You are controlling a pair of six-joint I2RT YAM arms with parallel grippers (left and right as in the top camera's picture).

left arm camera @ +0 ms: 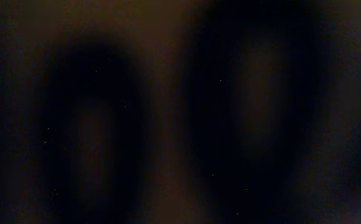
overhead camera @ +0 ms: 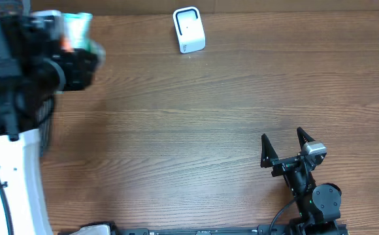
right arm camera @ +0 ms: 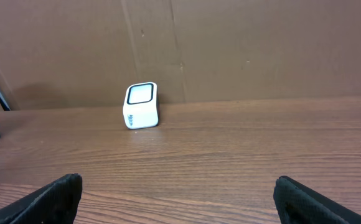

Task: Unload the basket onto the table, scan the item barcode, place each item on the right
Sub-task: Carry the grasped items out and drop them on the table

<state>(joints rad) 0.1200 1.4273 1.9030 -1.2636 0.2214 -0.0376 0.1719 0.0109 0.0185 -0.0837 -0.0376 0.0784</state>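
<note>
Two arms, one scanner, one item.

- Scanner (overhead camera: 189, 29): white, standing at the far edge of the worktop (overhead camera: 176, 130), its window tilted up toward the near side.
- Item (overhead camera: 78, 27): pale teal-and-white pack, blurred, at far left.
- Left gripper (overhead camera: 75, 47): holding the item. Its wrist view is dark, but its jaws are closed on the pack.
- Right gripper (overhead camera: 284, 147): near right, jaws wide, empty, facing the scanner.

Step in hand, as judged: set the item down on the middle of the worktop. Keep the fingers off the code.
</note>
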